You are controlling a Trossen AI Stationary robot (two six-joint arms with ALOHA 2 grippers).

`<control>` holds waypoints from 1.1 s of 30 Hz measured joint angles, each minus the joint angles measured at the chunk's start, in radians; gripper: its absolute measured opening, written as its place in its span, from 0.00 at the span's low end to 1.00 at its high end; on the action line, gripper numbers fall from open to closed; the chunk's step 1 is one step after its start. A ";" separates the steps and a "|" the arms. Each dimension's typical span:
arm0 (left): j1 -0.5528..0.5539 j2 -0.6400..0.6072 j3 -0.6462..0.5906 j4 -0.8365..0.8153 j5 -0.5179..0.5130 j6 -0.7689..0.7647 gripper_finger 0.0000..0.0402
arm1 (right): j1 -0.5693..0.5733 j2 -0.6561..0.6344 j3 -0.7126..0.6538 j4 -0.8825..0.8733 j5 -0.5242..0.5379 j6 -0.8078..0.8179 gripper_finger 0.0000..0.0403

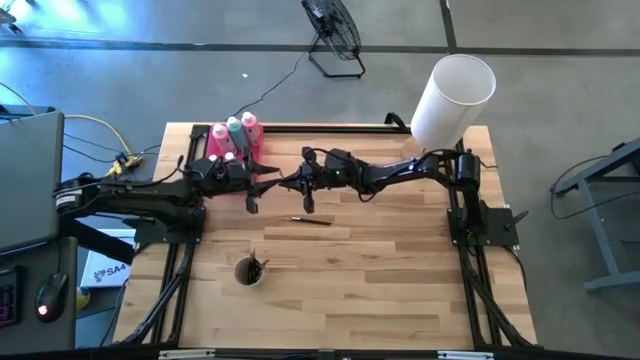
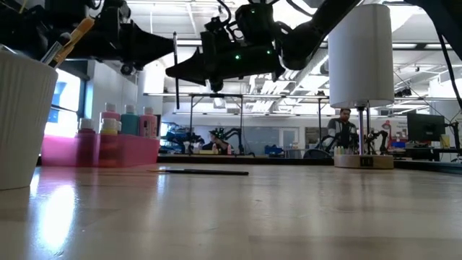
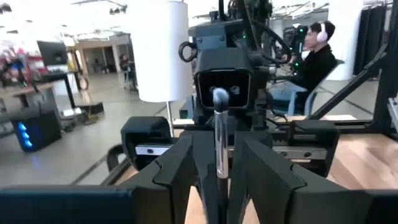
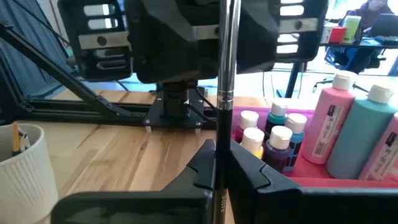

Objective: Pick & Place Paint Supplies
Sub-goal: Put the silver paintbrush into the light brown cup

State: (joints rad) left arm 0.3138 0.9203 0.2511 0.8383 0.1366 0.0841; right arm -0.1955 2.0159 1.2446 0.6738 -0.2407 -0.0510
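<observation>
A thin brush point(image 4: 227, 62) stands upright in the air over the table's middle, grey bristles point(image 3: 219, 96) up. My right gripper point(image 4: 219, 158) reaches in from the table's right point(image 1: 294, 183) and is shut on it. My left gripper point(image 3: 217, 152) comes level from the left point(image 1: 266, 180) and is open. Its fingers stand on either side of the same brush with a gap on each side. Another dark brush point(image 1: 310, 220) lies flat on the table. Pink and teal squeeze bottles point(image 1: 234, 128) and tiny pots point(image 4: 273, 137) stand in the pink tray point(image 2: 101, 150). My right gripper pinches the brush's dark handle point(image 4: 220, 134) just below the silver ferrule, between its two fingers. The fingers come level from the table's right and lie across the brush. The brush stands upright, lifted clear of the table.
A white cup point(image 1: 249, 271) holding brushes stands near the front left. The big white cylinder lampshade point(image 1: 452, 100) stands at the far right corner. A laptop point(image 1: 25, 180) sits off the table's left edge. Bare wood lies in front and to the right.
</observation>
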 joint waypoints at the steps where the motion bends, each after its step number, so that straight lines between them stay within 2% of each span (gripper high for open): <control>1: 0.000 0.007 0.006 -0.003 0.000 -0.016 0.33 | 0.000 0.000 0.000 -0.003 0.000 0.000 0.03; 8: 0.000 0.114 0.076 -0.005 0.027 -0.044 0.33 | 0.000 0.000 0.000 -0.003 0.006 -0.006 0.03; 11: 0.000 0.138 0.100 -0.005 0.032 -0.044 0.30 | 0.000 0.000 0.000 -0.004 0.006 -0.006 0.03; 21: 0.000 0.143 0.111 -0.003 0.032 -0.045 0.03 | -0.001 0.000 0.000 -0.005 0.006 -0.007 0.03; 26: 0.000 0.143 0.111 -0.007 0.030 -0.042 0.05 | -0.001 0.000 0.000 -0.006 0.006 -0.007 0.03; 29: 0.000 0.143 0.112 -0.024 0.029 -0.031 0.02 | -0.001 0.000 0.000 -0.011 0.006 -0.009 0.03; 33: 0.000 0.143 0.112 -0.037 0.024 -0.027 0.03 | -0.001 -0.001 0.000 -0.004 0.050 -0.003 0.13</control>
State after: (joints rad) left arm 0.3141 1.0636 0.3627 0.8011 0.1604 0.0575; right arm -0.1963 2.0147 1.2446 0.6701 -0.1907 -0.0542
